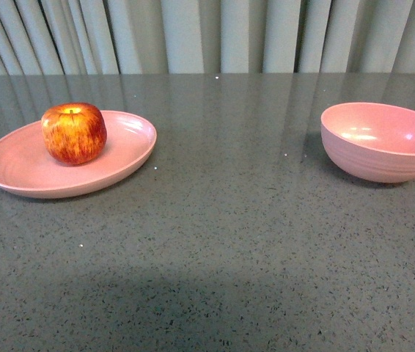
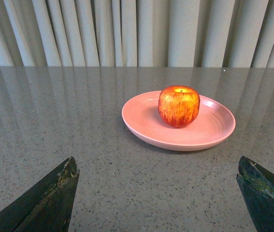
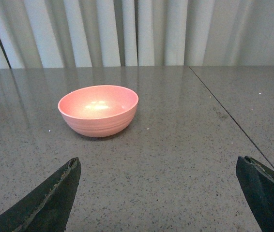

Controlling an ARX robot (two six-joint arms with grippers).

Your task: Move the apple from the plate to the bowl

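The red apple with yellow streaks stands upright on the shallow pale-pink plate at the left of the table. The deep pink bowl stands empty at the right. Neither gripper shows in the front view. In the left wrist view the apple and plate lie ahead of my left gripper, which is open and empty, well short of the plate. In the right wrist view the bowl lies ahead of my open, empty right gripper.
The grey speckled table runs back to pale pleated curtains. A thin seam crosses the tabletop beside the bowl in the right wrist view.
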